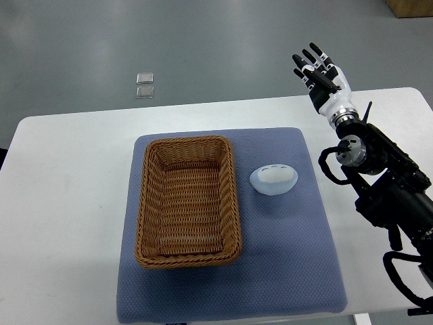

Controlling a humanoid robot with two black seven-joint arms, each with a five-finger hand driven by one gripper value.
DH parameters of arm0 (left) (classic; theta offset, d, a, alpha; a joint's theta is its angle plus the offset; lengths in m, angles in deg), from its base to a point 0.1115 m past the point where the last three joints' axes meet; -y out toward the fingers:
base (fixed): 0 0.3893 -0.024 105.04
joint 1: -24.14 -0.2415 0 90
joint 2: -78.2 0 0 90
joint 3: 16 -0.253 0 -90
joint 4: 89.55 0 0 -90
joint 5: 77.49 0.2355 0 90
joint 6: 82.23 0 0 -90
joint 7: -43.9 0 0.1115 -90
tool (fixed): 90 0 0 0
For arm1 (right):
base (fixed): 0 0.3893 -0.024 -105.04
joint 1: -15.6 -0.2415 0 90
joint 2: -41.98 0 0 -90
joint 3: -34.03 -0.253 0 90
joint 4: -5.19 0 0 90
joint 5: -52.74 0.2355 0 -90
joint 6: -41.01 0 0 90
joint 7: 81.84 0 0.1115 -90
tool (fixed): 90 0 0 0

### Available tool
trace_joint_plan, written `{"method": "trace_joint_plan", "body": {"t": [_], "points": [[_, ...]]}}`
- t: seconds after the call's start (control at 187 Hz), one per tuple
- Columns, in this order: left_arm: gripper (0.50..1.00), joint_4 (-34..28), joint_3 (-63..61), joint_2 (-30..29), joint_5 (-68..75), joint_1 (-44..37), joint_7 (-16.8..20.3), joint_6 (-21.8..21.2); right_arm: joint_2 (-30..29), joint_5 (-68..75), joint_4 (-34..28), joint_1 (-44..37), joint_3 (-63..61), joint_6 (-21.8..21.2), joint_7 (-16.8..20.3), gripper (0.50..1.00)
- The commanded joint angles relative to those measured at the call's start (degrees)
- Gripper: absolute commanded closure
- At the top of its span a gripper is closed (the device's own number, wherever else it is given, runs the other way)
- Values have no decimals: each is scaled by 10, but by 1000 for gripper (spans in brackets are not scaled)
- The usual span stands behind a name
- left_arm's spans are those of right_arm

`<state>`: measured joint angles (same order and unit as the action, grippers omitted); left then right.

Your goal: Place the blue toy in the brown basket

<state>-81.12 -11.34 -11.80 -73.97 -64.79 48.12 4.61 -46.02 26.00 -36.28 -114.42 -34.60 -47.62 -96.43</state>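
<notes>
A pale blue oval toy (273,179) lies on the blue mat (298,271), just right of the brown wicker basket (188,201). The basket is rectangular and holds nothing. My right hand (315,69) is raised beyond the table's far edge, up and to the right of the toy, well apart from it. Its fingers are spread and hold nothing. Its black arm (385,183) runs down the right side of the picture. The left arm is out of view.
The mat lies on a white table (64,203). Two small clear square objects (144,85) lie on the grey floor beyond the table. A brown box corner (413,7) shows at the top right.
</notes>
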Motion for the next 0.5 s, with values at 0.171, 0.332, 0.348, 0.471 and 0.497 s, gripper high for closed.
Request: {"method": "trace_joint_plan", "body": {"t": [0.171,0.332,0.348,0.471,0.497], "points": [[500,1,0,0,0,0,0,0,46,8,-15,-2,7,28,5,638],[500,0,0,0,0,0,0,0,77,7,-38,-24,39,58,18,638],[500,0,0,0,0,0,0,0,82,7,-39,-27,46,61,21,638],[500,0,0,0,0,0,0,0,142,6,-45,-75,138,72,48,638],[500,0,0,0,0,0,0,0,151,6,-45,-84,155,71,52,638]]}}
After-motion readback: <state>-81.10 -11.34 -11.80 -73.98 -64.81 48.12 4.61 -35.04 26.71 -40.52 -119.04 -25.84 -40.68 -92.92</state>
